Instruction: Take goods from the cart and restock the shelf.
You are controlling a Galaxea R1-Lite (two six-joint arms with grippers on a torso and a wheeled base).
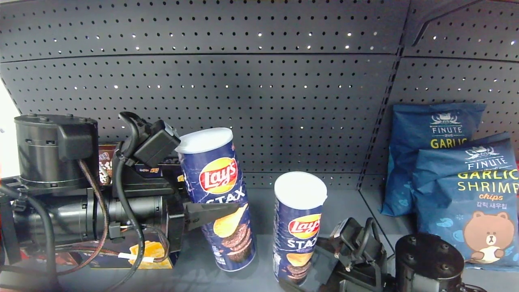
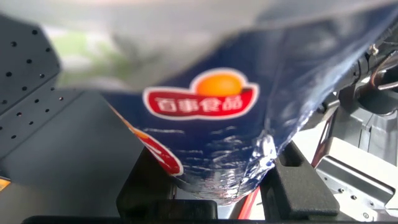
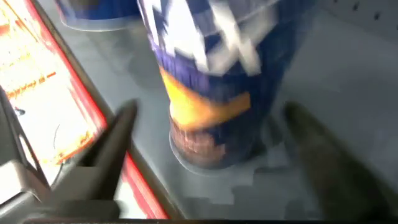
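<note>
so, a dark shelf [image 1: 263, 207] with a pegboard back, seen from the robot's head. left of centre, the left gripper [image 1: 219, 214] is clamped on the middle of a blue can [image 1: 213, 170] of crisps with a white lid. the can tilts, its top leaning toward the left of the frame and its base low near the shelf floor. whether the base touches the floor is hard to tell. in the left wrist view the can [image 2: 249, 112] sits between the two dark fingers [image 2: 298, 193].

just right of it, at lower centre, a second can [image 1: 299, 227] of the same kind stands upright on the shelf, apart from the first. in the right wrist view the right gripper [image 3: 214, 146] has its fingers spread wide to either side of this can [image 3: 211, 93], not pressing it.

at the right edge, two blue bags [image 1: 466, 190] lean against the back wall. behind the left arm, at lower left, lie some boxes [image 1: 138, 255].

progress, as a judgement: one can looks placed and let go; the tilted one has yet to be stood up and released. how much stock remains to fetch cannot be judged.
</note>
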